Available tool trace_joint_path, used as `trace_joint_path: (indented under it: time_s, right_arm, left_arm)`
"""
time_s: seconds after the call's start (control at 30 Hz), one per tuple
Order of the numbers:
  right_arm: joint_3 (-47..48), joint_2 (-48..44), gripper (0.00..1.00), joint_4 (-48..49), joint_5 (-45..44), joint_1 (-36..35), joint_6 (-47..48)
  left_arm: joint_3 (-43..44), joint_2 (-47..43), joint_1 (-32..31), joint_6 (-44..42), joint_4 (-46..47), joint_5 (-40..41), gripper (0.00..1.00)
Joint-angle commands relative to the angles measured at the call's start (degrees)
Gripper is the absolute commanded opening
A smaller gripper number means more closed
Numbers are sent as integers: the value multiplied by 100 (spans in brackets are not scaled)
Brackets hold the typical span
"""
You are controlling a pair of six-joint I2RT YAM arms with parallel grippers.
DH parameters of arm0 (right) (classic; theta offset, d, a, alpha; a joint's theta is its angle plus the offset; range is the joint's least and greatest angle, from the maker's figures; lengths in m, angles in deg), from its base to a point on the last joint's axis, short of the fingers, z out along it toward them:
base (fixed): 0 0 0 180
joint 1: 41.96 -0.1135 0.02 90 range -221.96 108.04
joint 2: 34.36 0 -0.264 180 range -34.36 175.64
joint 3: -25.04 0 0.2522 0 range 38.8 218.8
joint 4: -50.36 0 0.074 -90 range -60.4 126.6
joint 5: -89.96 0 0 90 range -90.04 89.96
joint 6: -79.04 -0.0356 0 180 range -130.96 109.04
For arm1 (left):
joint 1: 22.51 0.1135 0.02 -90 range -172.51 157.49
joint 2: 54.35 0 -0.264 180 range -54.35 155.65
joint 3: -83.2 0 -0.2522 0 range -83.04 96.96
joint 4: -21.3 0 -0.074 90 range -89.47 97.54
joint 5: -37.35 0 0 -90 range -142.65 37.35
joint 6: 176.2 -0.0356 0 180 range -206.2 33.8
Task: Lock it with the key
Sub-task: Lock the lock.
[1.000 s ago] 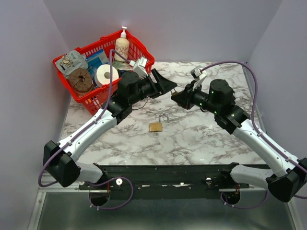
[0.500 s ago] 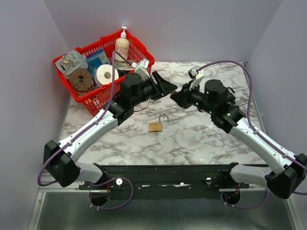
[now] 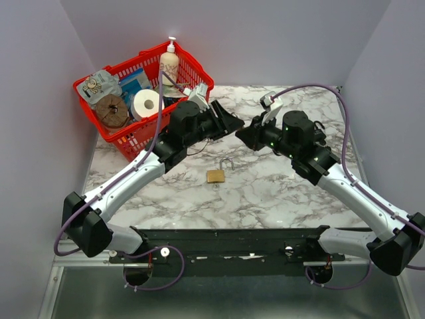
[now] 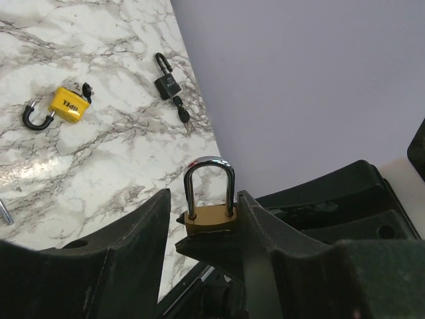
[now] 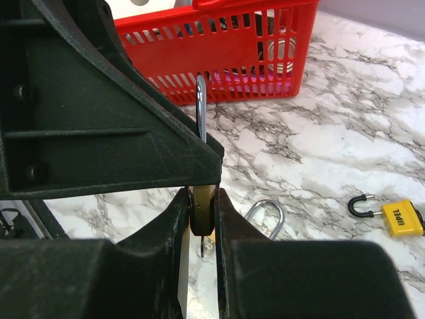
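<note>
My right gripper (image 5: 201, 197) is shut on a small brass padlock (image 5: 202, 211), pinching its flat sides with the steel shackle pointing up. A thin dark sliver sticks out below the body; I cannot tell whether it is the key. In the left wrist view the same padlock (image 4: 210, 218) stands between the fingers of my left gripper (image 4: 202, 199). It lies close against the right finger (image 4: 265, 246), with a gap to the left finger. Seen from above, the two grippers (image 3: 232, 123) (image 3: 245, 135) meet over the middle of the table.
A second brass padlock (image 3: 216, 174) lies on the marble with its shackle open, below the grippers. A yellow padlock (image 4: 68, 106) and a black padlock (image 4: 167, 84) with a key lie farther off. A red basket (image 3: 199, 80) of goods stands at the back left.
My left gripper has stayed close to the right gripper, and its jaws have narrowed around the held padlock. The right arm shifted slightly left.
</note>
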Motion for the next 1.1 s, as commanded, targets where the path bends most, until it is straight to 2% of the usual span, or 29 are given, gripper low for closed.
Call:
trace_joint_path:
  time_s: [0.0,0.07,0.2,0.3,0.33,0.37,0.4,0.47,0.53,0.73,0.87,1.0,1.07]
  right_arm:
    - [184,-16,1,218,-107,-70,39]
    - [167,1,1,227,-107,-70,39]
    - [158,-25,1,227,-107,-87,56]
    - [140,1,1,227,-98,-87,48]
    - [149,10,1,192,-55,-87,56]
    - [166,10,7,166,-2,-87,57]
    - [158,1,27,140,86,-87,57]
    - [175,-16,53,-1,156,-87,118]
    - [175,-60,59,-228,183,-78,223]
    - [61,-87,50,-493,788,-43,346]
    - [184,141,45,-493,886,-35,364]
    - [377,265,36,-493,983,-34,399]
    - [439,318,36,-502,965,-26,434]
  left_arm:
    - [164,53,-29,3,-7,153,53]
    - [172,89,-29,3,-42,196,50]
    - [146,106,-11,29,-147,214,38]
    - [129,97,-3,21,-139,214,23]
    - [146,89,-2,-32,-156,223,12]
    - [172,89,-2,-111,-226,284,7]
    - [181,89,50,-146,-331,293,2]
    - [146,45,164,-129,-384,223,0]
    - [103,-34,348,-94,-394,83,0]
    - [-90,-201,463,-85,-490,21,0]
    - [-214,-245,463,64,-394,-76,0]
    - [-232,-281,463,91,-420,-120,0]
    - [-241,-289,455,117,-411,-137,0]
